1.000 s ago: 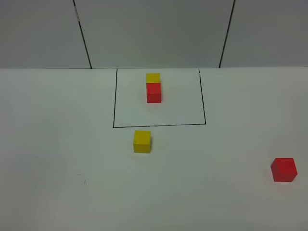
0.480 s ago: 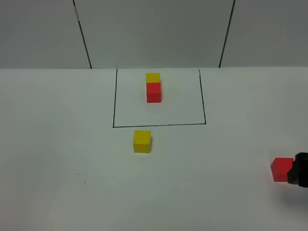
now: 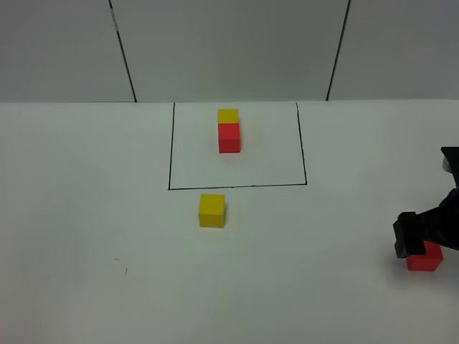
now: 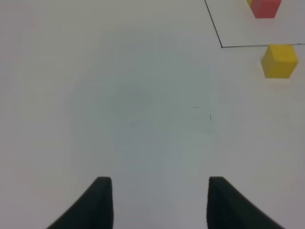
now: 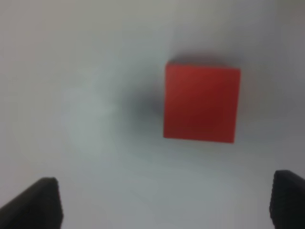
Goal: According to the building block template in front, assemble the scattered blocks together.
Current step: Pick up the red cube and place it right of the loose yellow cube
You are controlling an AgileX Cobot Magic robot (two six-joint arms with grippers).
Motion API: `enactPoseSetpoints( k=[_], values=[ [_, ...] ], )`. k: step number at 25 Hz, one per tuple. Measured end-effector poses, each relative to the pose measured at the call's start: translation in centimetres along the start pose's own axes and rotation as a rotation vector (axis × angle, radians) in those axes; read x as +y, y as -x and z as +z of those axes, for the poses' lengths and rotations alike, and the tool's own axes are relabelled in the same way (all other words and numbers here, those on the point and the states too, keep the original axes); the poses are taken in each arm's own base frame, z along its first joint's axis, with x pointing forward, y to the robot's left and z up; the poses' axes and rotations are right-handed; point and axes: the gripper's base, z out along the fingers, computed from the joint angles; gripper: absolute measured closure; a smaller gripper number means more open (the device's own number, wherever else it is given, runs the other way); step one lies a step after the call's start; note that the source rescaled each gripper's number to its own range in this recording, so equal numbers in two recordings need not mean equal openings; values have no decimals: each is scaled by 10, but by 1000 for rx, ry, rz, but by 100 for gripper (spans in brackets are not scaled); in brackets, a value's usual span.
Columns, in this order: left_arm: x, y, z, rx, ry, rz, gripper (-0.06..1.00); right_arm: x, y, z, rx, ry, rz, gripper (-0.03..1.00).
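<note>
The building block template (image 3: 229, 130) is a yellow cube touching a red cube inside a black-lined rectangle at the back middle. Of the scattered blocks, the yellow cube (image 3: 211, 211) (image 4: 279, 60) sits just in front of the frame. The red cube (image 3: 426, 261) (image 5: 201, 102) sits at the far right. My right gripper (image 3: 429, 238) (image 5: 167, 185) hovers open over the red cube, hiding its top in the high view; in the right wrist view the cube lies ahead of the fingertips, not between them. Only the dark finger ends of my left gripper (image 4: 156, 185) show, with nothing held.
The white table (image 3: 86, 215) ends at a grey wall with two dark vertical seams (image 3: 123, 50). A small dark mark (image 3: 126, 270) lies on the front left. The template's red cube (image 4: 265, 7) shows at the edge of the left wrist view.
My right gripper has come in from the right edge and now stands over the red cube, covering its top. The cubes have not moved.
</note>
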Motion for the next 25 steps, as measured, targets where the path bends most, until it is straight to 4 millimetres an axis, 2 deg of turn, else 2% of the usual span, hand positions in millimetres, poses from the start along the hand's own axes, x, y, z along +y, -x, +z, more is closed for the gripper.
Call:
enactPoseSetpoints(
  k=[5,14,20,25],
  values=[
    [0,0,0,0,0,0,92,2,14,15,24,-16,-12,18],
    [0,0,0,0,0,0,92,-3,16,48,68,-54,14,18],
    [0,0,0,0,0,0,92,-7,16,67,94,-60,30,23],
    [0,0,0,0,0,0,92,-10,16,74,96,-62,38,27]
  ],
)
